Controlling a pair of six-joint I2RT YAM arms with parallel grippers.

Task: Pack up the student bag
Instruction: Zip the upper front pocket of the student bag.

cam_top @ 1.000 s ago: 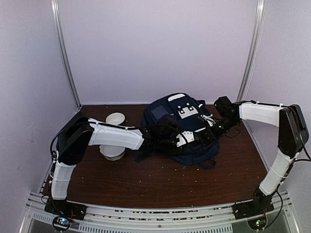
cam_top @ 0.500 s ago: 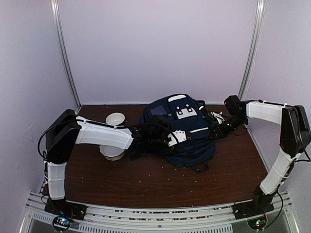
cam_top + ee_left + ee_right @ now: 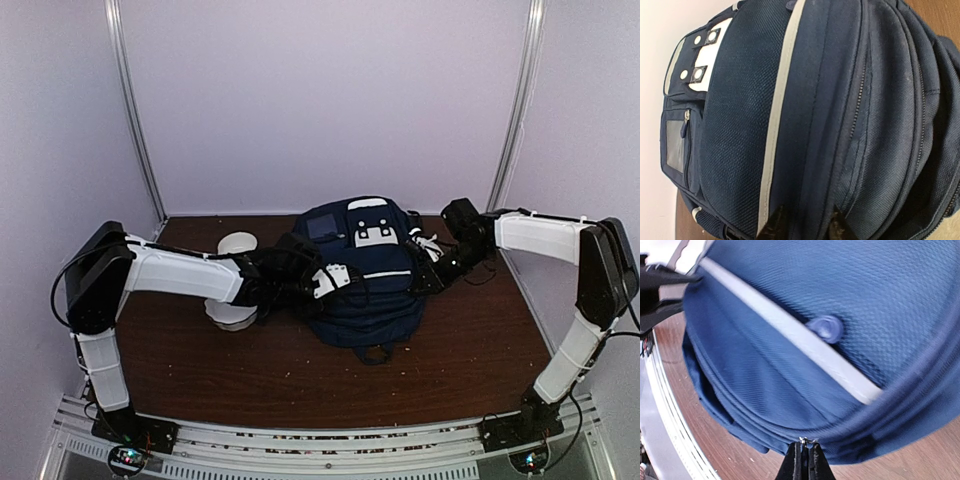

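Observation:
The student bag (image 3: pixel 365 290), navy with thin white stripes and white buckle patches, lies in the middle of the brown table (image 3: pixel 300 380). It fills the left wrist view (image 3: pixel 805 110) and the right wrist view (image 3: pixel 805 365). My left gripper (image 3: pixel 328 281) sits at the bag's left side. In its own view the left gripper (image 3: pixel 805 227) has its tips apart just off the fabric beside a zipper seam, gripping nothing. My right gripper (image 3: pixel 428 276) is at the bag's right side. There the right gripper (image 3: pixel 804 456) is shut on a small metal zipper pull (image 3: pixel 805 441) at the bag's lower edge.
Two white bowls stand left of the bag, one (image 3: pixel 237 243) at the back and one (image 3: pixel 232 313) partly under my left arm. White parts of my right gripper show at the bag's right side. Crumbs dot the table. Purple walls close in on three sides.
My left gripper has opened, let go of the bag and drawn back leftward. The bag has shifted a little left. The right gripper stays shut at the bag's right edge.

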